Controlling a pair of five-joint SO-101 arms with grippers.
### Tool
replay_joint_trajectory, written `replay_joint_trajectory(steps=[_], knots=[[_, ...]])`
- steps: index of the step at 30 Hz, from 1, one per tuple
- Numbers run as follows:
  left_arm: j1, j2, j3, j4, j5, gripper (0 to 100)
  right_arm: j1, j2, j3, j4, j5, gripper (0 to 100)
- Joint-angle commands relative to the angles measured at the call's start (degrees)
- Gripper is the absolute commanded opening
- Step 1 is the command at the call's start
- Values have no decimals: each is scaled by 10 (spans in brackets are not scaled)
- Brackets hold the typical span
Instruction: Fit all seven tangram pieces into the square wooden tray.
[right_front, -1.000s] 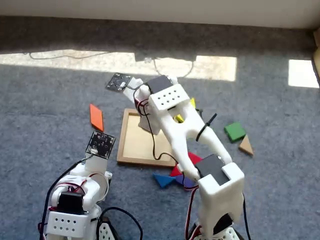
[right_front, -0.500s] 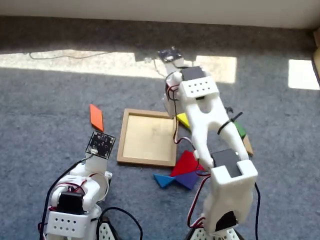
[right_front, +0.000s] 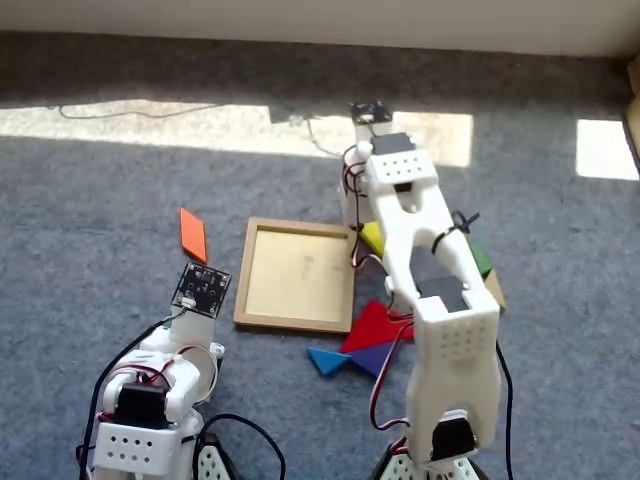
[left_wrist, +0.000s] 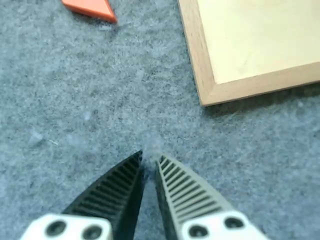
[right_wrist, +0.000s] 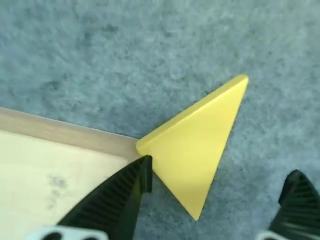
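Observation:
The square wooden tray (right_front: 245, 285) lies empty on the grey carpet. My right gripper (right_wrist: 220, 175) is open and hangs low over the yellow triangle (right_wrist: 196, 145), which lies at the tray's far right corner with one tip against the rim (right_wrist: 65, 132). One fingertip (right_wrist: 142, 172) touches the triangle's edge; the other stands apart from it. My left gripper (left_wrist: 149, 161) is shut on nothing, just above the carpet near a tray corner (left_wrist: 207, 95). An orange parallelogram (right_front: 192, 235) lies left of the tray. Red (right_front: 372, 322), blue (right_front: 323, 360) and purple (right_front: 380, 358) pieces lie by its near right corner.
A green square (right_front: 481, 259) and a tan triangle (right_front: 494, 291) lie right of the right arm (right_front: 415, 235), partly hidden by it. The left arm (right_front: 160, 395) sits folded at the near left. A cable runs along the sunlit strip at the back.
The right arm has swung from above the tray over to its far right corner, uncovering the tray's floor, and now hangs above the yellow triangle. The left arm has kept still.

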Motion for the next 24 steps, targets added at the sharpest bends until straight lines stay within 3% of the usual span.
replay_joint_trajectory(steps=[1, 14, 18, 24], knots=[[7, -12, 12, -1, 5, 6, -12, -15, -56, 6, -10, 385], [7, -12, 12, -1, 5, 6, -14, -19, -38, -7, -11, 382], [7, -12, 12, -1, 5, 6, -15, -15, -36, -21, -57, 382], [7, -12, 12, -1, 5, 6, -21, 18, -39, -52, -57, 382]])
